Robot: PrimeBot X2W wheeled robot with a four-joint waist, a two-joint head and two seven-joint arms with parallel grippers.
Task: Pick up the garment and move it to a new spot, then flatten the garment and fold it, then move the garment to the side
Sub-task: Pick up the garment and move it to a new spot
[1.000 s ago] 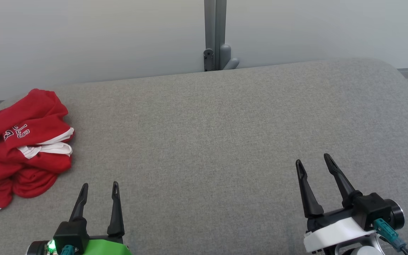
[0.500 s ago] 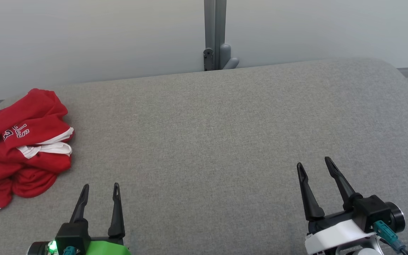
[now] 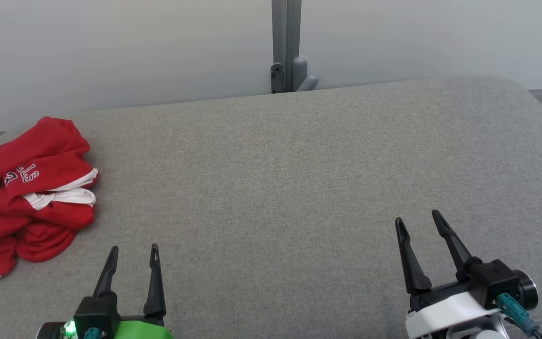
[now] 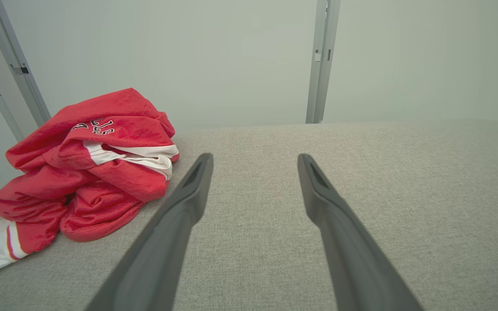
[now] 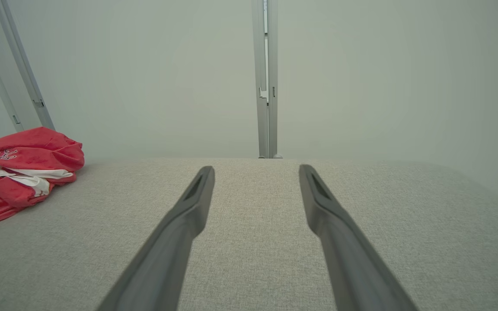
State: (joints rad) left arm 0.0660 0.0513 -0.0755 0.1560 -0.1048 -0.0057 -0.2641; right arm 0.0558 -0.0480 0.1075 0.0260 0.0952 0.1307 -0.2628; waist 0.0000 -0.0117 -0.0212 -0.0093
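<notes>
Since a second ago, the right gripper (image 3: 417, 216) has drawn back a little toward the near edge of the tabletop (image 3: 275, 165), its fingertips now sitting slightly lower in the head view. The left gripper (image 3: 133, 247) has eased back by an even smaller amount. The garment (image 3: 31, 188) lies just as it did, in the same folds and the same place.

The garment is a red jersey with white trim and a bit of lettering. It sits crumpled in a heap at the far left of the grey fabric-covered tabletop, with a white part trailing off toward the left edge. It is to the left of the left gripper and a little farther back, and nothing touches it.

Both arms hang low over the near side of the tabletop, well apart from each other. The left gripper's fingers (image 4: 180, 207) point straight toward the far wall, while the right gripper's fingers (image 5: 339, 224) lean slightly to the left. On each gripper the two fingers are spread wide and released, with only bare grey cloth between them. A grey metal post (image 3: 286, 47) stands against the pale wall behind the far edge.
</notes>
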